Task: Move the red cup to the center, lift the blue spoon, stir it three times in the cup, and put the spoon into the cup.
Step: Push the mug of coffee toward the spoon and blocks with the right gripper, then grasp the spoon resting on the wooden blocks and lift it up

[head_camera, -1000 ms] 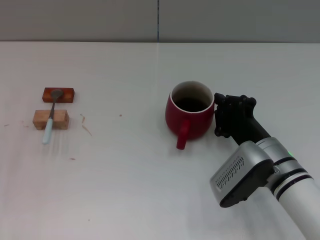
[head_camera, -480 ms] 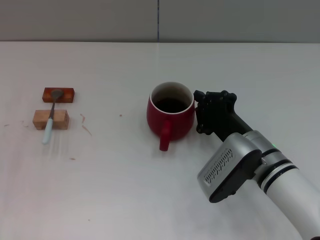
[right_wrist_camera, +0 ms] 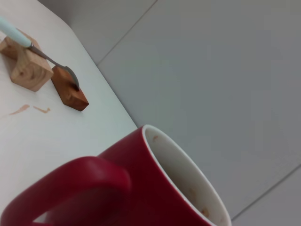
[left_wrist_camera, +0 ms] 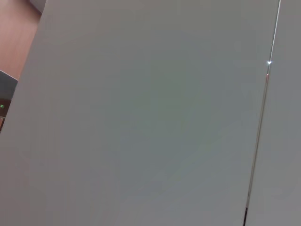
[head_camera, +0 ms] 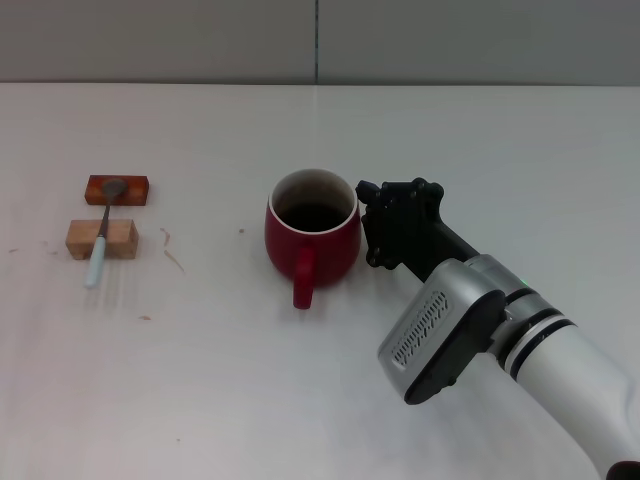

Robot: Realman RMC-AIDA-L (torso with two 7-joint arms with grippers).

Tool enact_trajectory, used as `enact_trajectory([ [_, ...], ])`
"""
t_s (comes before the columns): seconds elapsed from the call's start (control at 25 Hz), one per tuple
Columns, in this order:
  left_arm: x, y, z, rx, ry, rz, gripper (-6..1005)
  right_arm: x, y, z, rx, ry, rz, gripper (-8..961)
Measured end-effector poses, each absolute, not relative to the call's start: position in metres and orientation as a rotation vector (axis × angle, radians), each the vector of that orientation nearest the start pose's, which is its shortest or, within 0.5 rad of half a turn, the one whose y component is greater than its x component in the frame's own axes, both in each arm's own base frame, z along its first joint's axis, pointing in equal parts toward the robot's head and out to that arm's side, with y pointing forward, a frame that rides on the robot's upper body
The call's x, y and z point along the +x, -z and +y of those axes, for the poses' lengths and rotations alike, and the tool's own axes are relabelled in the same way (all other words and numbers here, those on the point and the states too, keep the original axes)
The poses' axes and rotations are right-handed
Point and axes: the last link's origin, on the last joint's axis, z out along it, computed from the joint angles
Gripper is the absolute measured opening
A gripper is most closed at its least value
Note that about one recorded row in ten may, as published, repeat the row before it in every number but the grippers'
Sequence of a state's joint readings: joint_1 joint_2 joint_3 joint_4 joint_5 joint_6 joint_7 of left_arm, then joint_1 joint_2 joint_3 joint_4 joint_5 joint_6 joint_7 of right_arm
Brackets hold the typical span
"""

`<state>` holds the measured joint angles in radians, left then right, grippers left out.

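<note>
1. Shifted toward the robot's left since the earlier frames: the red cup (head_camera: 312,232), a rounded dark-red ceramic mug with white rim and dark inside, and the right gripper (head_camera: 385,228) travelling with it. Cup now sits near table centre, upright, thick handle pointing toward the robot.
2. White tabletop (head_camera: 300,400) is the biggest thing in view, with a grey wall behind. A few faint brown smears lie near the blocks; nothing sits between cup and spoon.
3. Right arm, silver with a black wrist, reaches in from the robot's right. Its black gripper sits tight against the cup's right side, likely so the cup slides without tipping. The fingers do not grip the wall, just push it; finger spread is hidden.
4. Right wrist view shows cup rim and handle (right_wrist_camera: 70,188) very close, confirming contact range.
5. Left gripper is not in the head view; the left wrist camera sees only a grey panel, so the arm looks parked off the table.
6. Two small wooden blocks on the robot's left, a reddish one (head_camera: 117,189) and a pale one (head_camera: 101,239), prop the spoon up, probably for easier pinching.
7. Blue spoon (head_camera: 101,240), slim, pale-blue handle with a grey metal bowl, lies across both blocks, bowl on the reddish one, well apart from the cup, untouched.
</note>
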<state>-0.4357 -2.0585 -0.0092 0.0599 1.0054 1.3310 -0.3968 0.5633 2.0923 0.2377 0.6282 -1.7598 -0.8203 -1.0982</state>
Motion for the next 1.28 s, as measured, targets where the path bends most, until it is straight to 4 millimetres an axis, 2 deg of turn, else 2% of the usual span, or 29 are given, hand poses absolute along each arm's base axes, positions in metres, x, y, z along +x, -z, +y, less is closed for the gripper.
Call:
enact_trajectory([
  [0.16, -0.386, -0.088, 0.308, -1.055, 0.827, -0.612, 830, 0.219, 0.144, 0.311, -2.062, -0.132, -0.3, 19],
  [0.28, -0.387, -0.087, 0.307, -1.052, 0.828, -0.617, 830, 0.232, 0.126, 0.316, -1.967, -0.171, -0.2, 31],
  [0.4, -0.387, -0.087, 0.306, -1.047, 0.838, -0.625, 830, 0.249, 0.094, 0.319, -1.812, -0.296, -0.048, 43],
  [0.64, -0.387, -0.086, 0.306, -1.039, 0.87, -0.647, 830, 0.289, 0.02, 0.313, -1.499, -0.656, 0.223, 66],
  [0.8, -0.387, -0.085, 0.306, -1.044, 0.869, -0.654, 830, 0.318, -0.016, 0.31, -1.412, -0.819, 0.358, 82],
  [1.0, -0.387, -0.083, 0.306, -1.056, 0.866, -0.658, 829, 0.348, -0.05, 0.306, -1.408, -0.879, 0.453, 181],
  [1.24, -0.39, -0.079, 0.302, -1.053, 0.861, -0.675, 829, 0.356, -0.068, 0.304, -1.348, -0.85, 0.419, 300],
  [1.28, -0.391, -0.078, 0.299, -1.051, 0.857, -0.683, 829, 0.356, -0.074, 0.306, -1.322, -0.848, 0.408, 367],
])
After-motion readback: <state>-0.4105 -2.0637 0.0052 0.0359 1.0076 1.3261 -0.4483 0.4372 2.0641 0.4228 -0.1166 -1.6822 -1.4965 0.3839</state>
